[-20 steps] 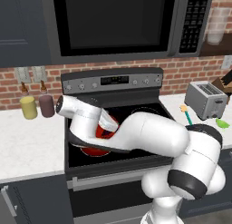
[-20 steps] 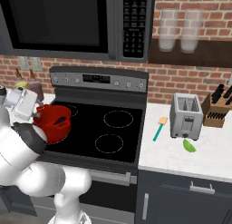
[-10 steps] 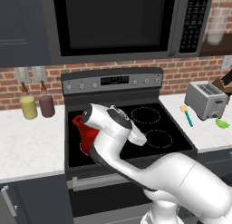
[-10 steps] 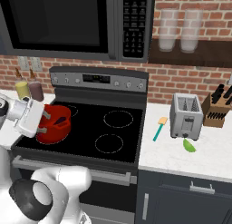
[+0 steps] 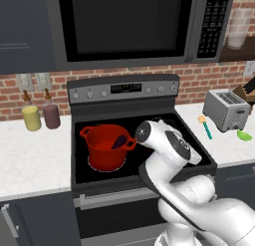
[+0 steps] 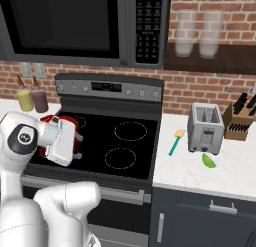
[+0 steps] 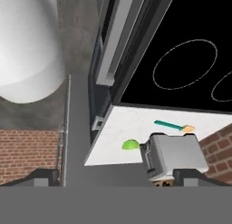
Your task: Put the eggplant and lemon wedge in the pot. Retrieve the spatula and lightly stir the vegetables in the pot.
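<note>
Nearest the base, the white arm's gripper [image 6: 62, 141] sits high above stove level, clear of the pot [image 5: 107, 146]; jaws spread fully wide, nothing between them, the two dark fingertips [image 7: 43, 175] far apart at the bottom of the hand view. Red pot on the front left burner, upright, loop handles out to either side. Eggplant [image 5: 119, 141] is already inside, dark purple, lying against the right inner wall, long axis tilted, upper end toward the rim on the right, lower end down toward the pot's middle. So step one looks half done. Lemon wedge [image 6: 208, 161], rendered green here, lies on the right counter [image 6: 190, 173] in front of the toaster [image 6: 205, 135], well apart from the pot, not yet moved. Spatula [image 6: 175, 142] flat on that counter just left of the toaster, teal handle toward the front edge, pale tan end toward the back wall, long axis roughly front to back with a slight slant; untouched. Left to do, by my read: wedge into pot, fetch spatula, stir. Farther back: two bottles [image 5: 41, 116] on the left counter against the brick wall, knife block [image 6: 241, 121] far right.
</note>
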Controlling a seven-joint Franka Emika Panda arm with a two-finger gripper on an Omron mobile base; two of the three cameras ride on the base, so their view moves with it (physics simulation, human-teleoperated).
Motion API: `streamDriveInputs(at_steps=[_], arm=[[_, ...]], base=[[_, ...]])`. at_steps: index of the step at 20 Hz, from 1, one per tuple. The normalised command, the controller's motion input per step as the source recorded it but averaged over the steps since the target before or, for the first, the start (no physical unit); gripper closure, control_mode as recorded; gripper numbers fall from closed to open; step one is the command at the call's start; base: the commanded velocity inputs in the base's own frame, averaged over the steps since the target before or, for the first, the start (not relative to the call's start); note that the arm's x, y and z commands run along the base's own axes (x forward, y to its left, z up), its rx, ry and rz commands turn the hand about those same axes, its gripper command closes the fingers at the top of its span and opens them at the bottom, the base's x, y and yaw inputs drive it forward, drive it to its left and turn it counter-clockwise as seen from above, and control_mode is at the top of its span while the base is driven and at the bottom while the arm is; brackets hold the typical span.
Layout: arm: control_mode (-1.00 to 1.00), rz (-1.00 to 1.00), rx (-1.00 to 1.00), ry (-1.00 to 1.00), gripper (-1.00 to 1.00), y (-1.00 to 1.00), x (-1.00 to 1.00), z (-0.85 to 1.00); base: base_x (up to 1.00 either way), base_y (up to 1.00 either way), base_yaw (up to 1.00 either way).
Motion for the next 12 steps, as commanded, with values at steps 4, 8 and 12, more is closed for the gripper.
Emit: streamDriveInputs(at_steps=[4, 8, 12], arm=[[-1.00, 0.00, 0.02, 0.00, -1.00, -1.00, 0.00, 0.00], [-1.00, 0.00, 0.04, 0.03, -1.00, -1.00, 0.00, 0.00], [-1.00, 0.01, 0.07, 0.04, -1.00, -1.00, 0.00, 0.02]], base=[[0.00, 0.00, 0.00], [0.00, 0.00, 0.00], [0.00, 0.00, 0.00]])
